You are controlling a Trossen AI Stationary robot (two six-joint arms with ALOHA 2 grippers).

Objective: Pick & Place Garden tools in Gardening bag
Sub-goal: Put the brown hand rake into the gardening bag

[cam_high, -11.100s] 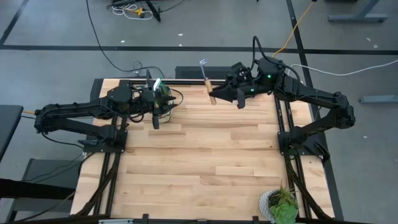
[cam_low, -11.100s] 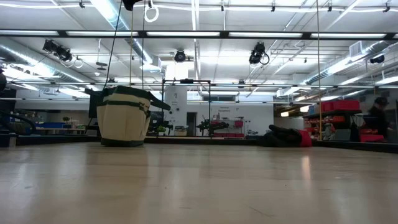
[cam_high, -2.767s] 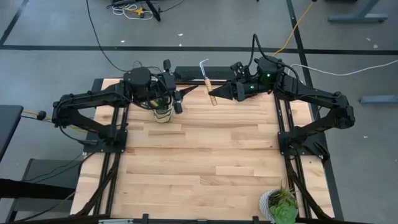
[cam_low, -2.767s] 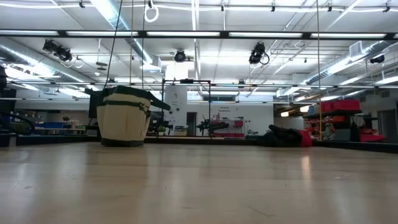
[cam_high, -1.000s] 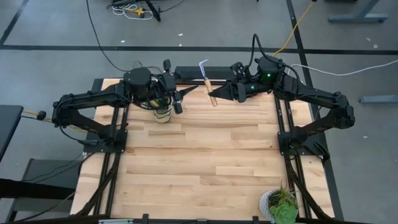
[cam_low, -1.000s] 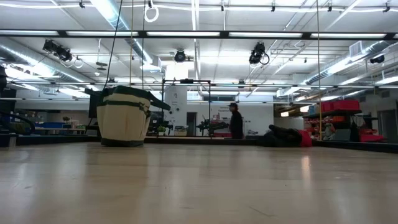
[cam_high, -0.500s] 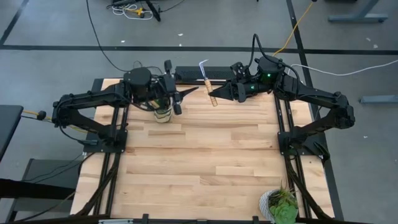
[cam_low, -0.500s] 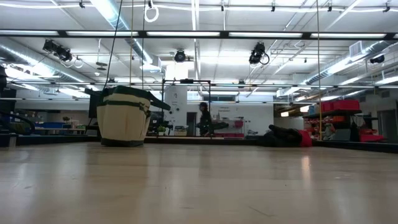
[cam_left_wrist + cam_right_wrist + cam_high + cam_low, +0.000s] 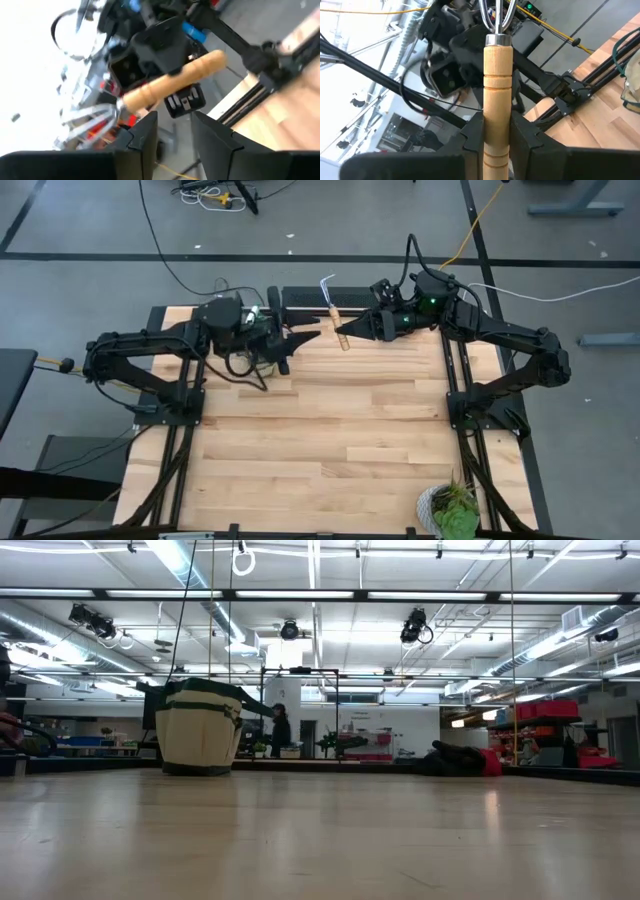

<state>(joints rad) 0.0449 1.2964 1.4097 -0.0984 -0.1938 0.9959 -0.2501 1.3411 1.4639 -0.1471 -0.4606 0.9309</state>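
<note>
My right gripper is shut on a wooden-handled mini rake held in the air over the table's far edge, its metal tines pointing away from the table. My left gripper is open and empty just left of the rake, pointing at it; its wrist view shows the rake's handle ahead of the open fingers. The beige canvas bag stands upright on its base at the far left; in the high view my left arm covers most of it. My right gripper pinches the rake's wooden handle between its two fingers, at the half away from the tines. The fingers come level from the table's right and lie across the handle. The rake is lifted clear of the table, tines toward the far side.
A potted plant stands at the near right corner. A dark and red heap lies at the far right in the low view. A person walks in the room behind. The middle of the wooden table is bare.
My left gripper has gone a little toward the table's right edge, toward the rake, and has risen and turned level. My right gripper and the rake have kept still. The person behind has walked leftward.
</note>
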